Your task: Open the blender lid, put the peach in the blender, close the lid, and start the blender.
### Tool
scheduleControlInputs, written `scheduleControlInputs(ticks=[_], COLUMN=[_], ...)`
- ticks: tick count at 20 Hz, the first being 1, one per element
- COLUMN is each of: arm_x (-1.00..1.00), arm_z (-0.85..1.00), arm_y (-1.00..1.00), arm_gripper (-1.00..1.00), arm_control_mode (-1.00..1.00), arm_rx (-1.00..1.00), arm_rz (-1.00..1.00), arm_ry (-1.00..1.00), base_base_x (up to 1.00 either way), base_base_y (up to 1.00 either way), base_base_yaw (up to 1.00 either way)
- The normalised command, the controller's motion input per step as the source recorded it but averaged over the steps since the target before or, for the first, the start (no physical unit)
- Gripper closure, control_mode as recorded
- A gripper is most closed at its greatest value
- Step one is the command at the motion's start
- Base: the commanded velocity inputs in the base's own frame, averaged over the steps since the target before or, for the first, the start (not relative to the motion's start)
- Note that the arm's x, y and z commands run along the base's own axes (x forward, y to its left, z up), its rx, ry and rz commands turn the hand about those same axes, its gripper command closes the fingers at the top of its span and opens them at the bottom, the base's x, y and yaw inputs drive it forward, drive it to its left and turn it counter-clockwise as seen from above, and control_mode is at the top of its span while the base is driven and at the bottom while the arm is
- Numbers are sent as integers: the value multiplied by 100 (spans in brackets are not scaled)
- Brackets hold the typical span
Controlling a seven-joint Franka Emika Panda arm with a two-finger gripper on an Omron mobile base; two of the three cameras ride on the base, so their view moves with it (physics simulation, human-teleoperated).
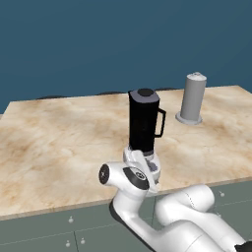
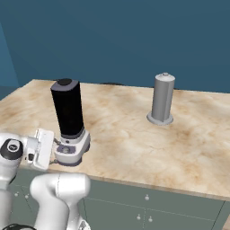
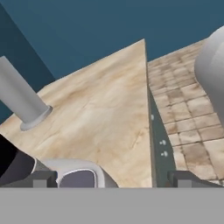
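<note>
With the dark grey cap lid [image 1: 145, 93] sitting on the tall black blender jar [image 2: 67, 112] near the counter's front edge, I had the gripper [image 3: 109, 179] spread open at its button panel, so I figured only starting remained.

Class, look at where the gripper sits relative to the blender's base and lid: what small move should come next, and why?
Probably press the gripper in onto the button panel of the blender. The lid already sits closed on the jar, and the gripper is right at the front of the base, fingers spread.
</note>
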Motion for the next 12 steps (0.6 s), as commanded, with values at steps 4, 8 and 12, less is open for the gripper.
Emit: scheduleControlInputs(ticks=[4, 8, 12], arm_x=[5, 16, 13], arm_z=[0, -6, -11], arm_y=[-3, -1, -3], arm_gripper=[-100, -100, -100], arm_control_mode=[-100, -100, -100], arm_rx=[0, 0, 0], arm_rz=[12, 11, 11], arm_ry=[-4, -1, -1], base_base_x=[0, 0, 0], base_base_y=[0, 0, 0], base_base_yaw=[0, 0, 0])
